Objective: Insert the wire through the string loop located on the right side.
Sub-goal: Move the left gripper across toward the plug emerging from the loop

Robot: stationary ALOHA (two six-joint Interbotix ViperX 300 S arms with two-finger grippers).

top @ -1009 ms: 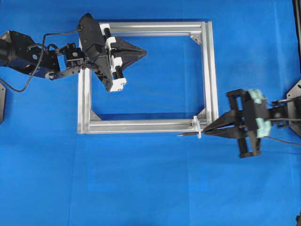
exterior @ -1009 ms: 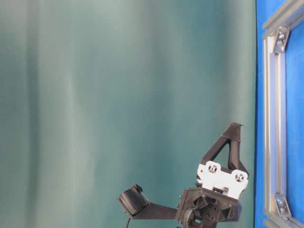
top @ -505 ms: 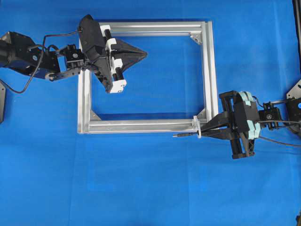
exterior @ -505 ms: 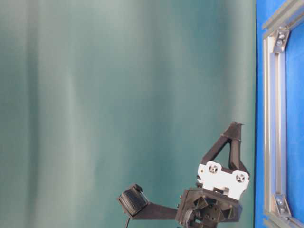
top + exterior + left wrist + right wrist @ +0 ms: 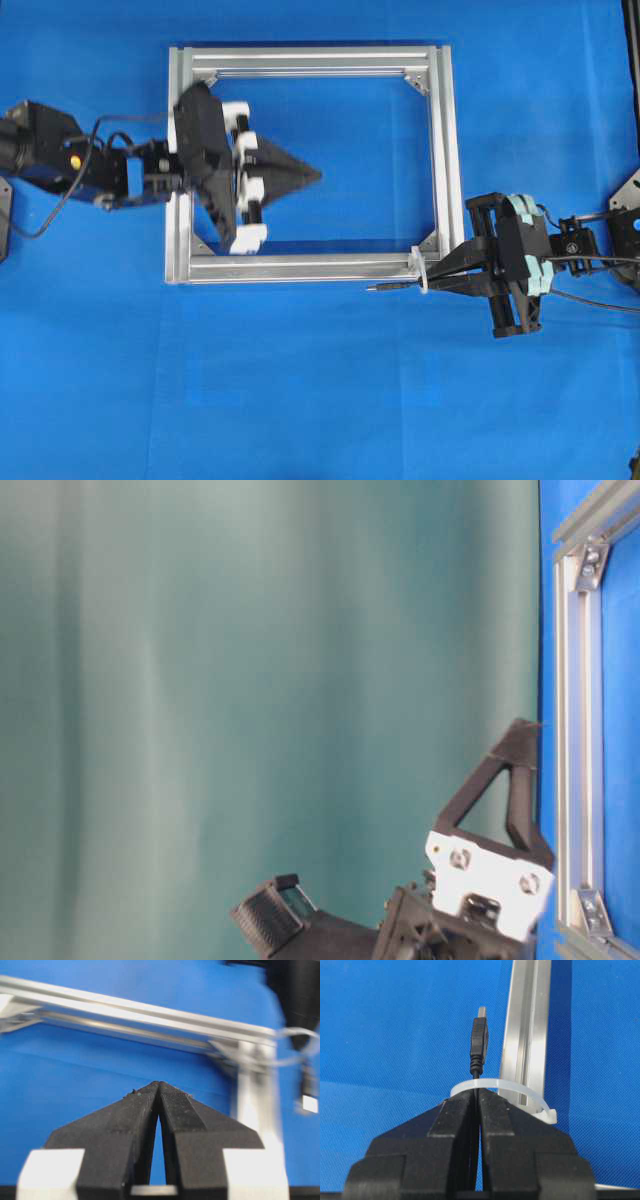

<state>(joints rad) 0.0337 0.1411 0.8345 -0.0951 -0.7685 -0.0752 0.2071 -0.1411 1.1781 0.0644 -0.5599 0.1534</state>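
The wire [image 5: 479, 1040] is a thin black cable ending in a small plug with a silver tip. My right gripper [image 5: 478, 1091] is shut on it just behind the plug. The plug has passed through the white string loop [image 5: 500, 1084], which arches over my fingertips beside the aluminium frame [image 5: 527, 1025]. From overhead, the wire's tip [image 5: 385, 287] pokes out left of the string loop [image 5: 422, 272], with the right gripper [image 5: 440, 277] right of it. My left gripper [image 5: 315, 176] is shut and empty over the frame's inside; the left wrist view shows its jaws [image 5: 159, 1084] together.
The square aluminium frame [image 5: 445, 150] lies flat on the blue cloth, with triangular brackets in its corners. The left arm's body [image 5: 60, 165] stretches across the frame's left rail. In the table-level view the left gripper [image 5: 525, 728] points up beside the frame [image 5: 580, 730].
The left gripper has swung toward the frame's near rail, still shut. The right gripper moved a little left with the wire, pushing the plug further through the loop, then held still.
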